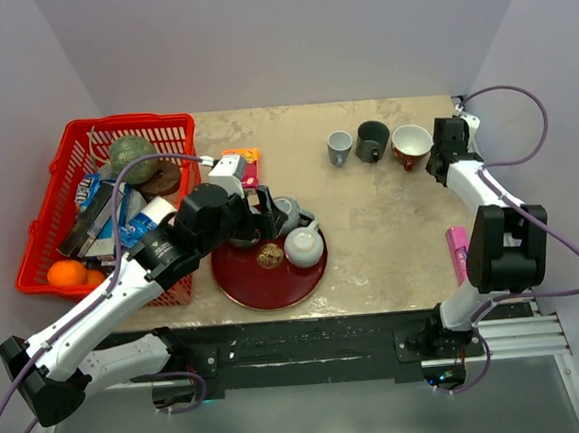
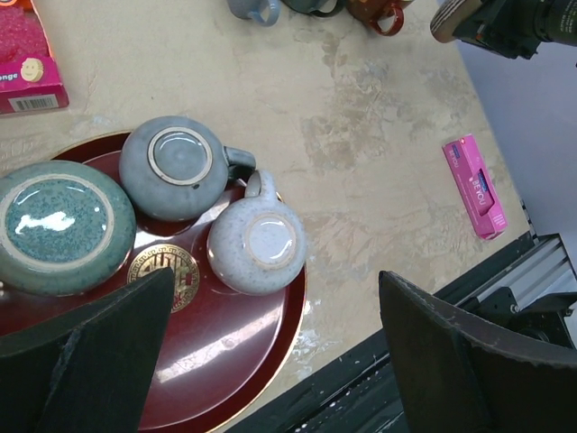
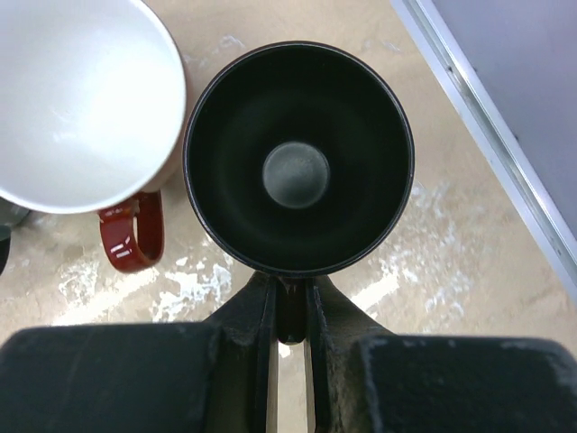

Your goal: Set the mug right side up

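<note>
Closest to you, your left gripper (image 2: 275,289) hangs over the red plate (image 1: 266,294) with its jaws wide apart, and it holds nothing. Three things sit on that plate, and all three are bottom up. There is a pale mug (image 2: 257,242), a grey mug (image 2: 176,167) just behind it, and a green bowl (image 2: 59,225) to the left. You can see a gold mark (image 2: 162,271) on the plate between them.

A pink box (image 1: 458,251) lies on the table by your right arm.

On the left side stands the red basket (image 1: 131,119). It is full of things. You can pick out an orange (image 1: 65,273) at the near end and a green round thing (image 1: 129,149) at the far end. The packs between them are too jumbled to name. A sponge pack (image 2: 27,68) lies on the table just beside the basket.

At the far right, your right gripper (image 3: 290,298) is clenched tight on the handle of the black mug (image 3: 297,158). The black mug has its open side up and nothing in it. You cannot tell if it touches the table. Right next to it is a red mug (image 3: 77,99), white inside and empty. A dark mug (image 1: 372,142) and a small grey mug (image 1: 339,147) stand in the same row.
</note>
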Robot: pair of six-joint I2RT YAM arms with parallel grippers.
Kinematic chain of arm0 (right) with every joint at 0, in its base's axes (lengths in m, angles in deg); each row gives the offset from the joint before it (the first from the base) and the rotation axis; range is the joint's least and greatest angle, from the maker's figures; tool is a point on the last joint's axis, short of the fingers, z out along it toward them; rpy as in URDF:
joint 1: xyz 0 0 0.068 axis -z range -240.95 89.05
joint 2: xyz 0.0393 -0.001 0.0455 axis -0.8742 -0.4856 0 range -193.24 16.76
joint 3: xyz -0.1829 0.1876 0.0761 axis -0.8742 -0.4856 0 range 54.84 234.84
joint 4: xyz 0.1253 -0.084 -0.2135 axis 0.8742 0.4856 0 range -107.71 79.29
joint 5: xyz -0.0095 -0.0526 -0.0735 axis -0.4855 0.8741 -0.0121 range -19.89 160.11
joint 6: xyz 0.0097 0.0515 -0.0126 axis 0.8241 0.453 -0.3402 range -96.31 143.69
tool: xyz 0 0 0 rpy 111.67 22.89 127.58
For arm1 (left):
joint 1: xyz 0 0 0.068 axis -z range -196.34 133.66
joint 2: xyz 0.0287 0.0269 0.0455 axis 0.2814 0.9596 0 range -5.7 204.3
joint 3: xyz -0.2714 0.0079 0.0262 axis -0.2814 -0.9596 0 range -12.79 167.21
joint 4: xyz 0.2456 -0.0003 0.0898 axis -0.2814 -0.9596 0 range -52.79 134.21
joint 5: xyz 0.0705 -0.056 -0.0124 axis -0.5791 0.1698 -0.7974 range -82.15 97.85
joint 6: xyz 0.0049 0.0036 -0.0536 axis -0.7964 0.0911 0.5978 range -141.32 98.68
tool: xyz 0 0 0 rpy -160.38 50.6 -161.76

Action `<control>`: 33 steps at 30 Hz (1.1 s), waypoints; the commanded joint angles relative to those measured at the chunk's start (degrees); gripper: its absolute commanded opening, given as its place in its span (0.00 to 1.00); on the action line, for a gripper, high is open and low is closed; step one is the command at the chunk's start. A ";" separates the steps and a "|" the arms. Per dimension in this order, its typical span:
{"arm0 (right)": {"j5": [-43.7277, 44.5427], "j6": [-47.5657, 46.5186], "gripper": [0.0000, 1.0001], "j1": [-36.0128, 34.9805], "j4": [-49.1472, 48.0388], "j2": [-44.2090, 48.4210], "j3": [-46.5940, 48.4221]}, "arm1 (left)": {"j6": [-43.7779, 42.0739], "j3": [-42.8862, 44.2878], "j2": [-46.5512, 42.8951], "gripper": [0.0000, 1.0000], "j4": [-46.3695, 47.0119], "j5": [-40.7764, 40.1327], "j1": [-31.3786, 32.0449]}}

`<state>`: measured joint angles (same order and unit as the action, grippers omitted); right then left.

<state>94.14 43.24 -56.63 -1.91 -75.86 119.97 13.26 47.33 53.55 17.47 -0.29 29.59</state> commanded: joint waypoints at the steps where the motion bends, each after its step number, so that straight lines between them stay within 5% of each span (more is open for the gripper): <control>1: -3.72 -4.87 0.00 1.92 -9.64 -1.77 1.67 | -2.24 0.88 0.26 0.99 0.20 -0.39 0.21; 21: -9.88 -5.14 0.00 5.61 -10.08 -14.34 7.65 | -1.02 1.76 1.22 0.99 -4.37 -0.30 0.30; 33: -9.35 -3.29 0.58 5.70 -9.90 -10.92 5.98 | -1.10 1.85 2.02 0.99 -4.46 -0.30 0.21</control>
<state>84.17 38.89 -51.17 -10.02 -90.70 125.67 12.15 47.44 55.30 12.75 -0.29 29.59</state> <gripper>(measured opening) 0.466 0.992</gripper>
